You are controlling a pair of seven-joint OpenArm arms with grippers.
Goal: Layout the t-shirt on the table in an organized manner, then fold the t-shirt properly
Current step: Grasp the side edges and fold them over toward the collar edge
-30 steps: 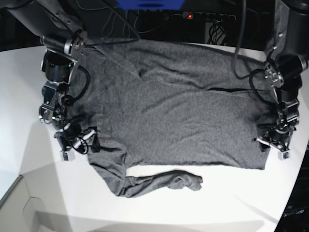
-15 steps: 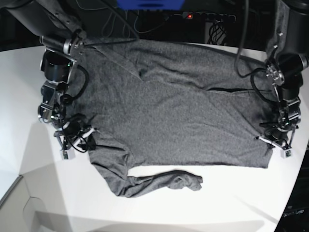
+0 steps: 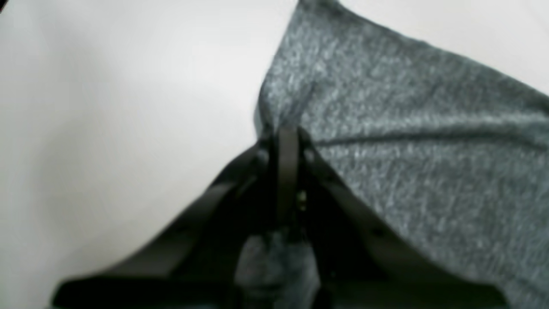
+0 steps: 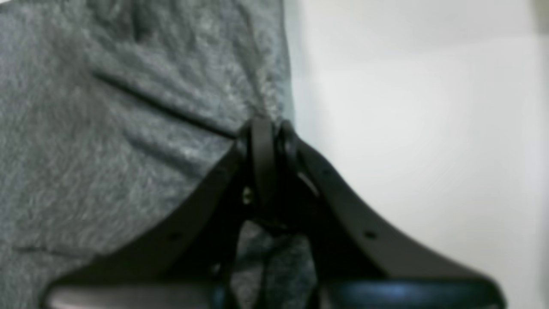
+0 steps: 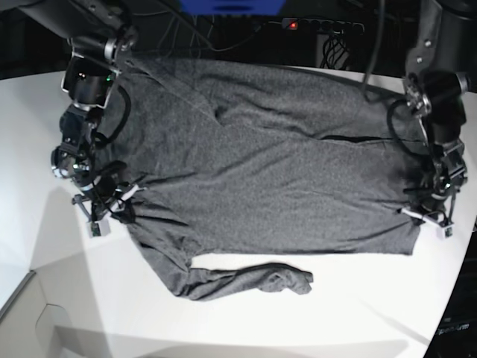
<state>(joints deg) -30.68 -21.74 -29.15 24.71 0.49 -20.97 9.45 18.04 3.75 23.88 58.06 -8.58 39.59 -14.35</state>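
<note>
The dark heather-grey t-shirt (image 5: 261,171) lies spread across the white table (image 5: 358,313), with one long sleeve (image 5: 253,280) bunched along its front edge. At the base view's left, my right gripper (image 5: 112,212) is shut on the shirt's side edge. The right wrist view shows its jaws (image 4: 263,126) pinched together on a fold of the t-shirt (image 4: 107,128). At the base view's right, my left gripper (image 5: 431,220) is shut on the opposite edge near the hem corner. Its closed tips (image 3: 285,133) hold the t-shirt (image 3: 407,128) just above the table (image 3: 107,107).
A power strip with a red light (image 5: 320,25), cables and a blue object (image 5: 231,6) sit in the dark behind the table. The table's front left corner shows a seam and a drop (image 5: 30,287). Bare white table (image 4: 429,128) lies outside each gripper.
Both grippers have closed on the shirt's side edges. The right gripper has shifted slightly back and outward, drawing that side of the shirt with it.
</note>
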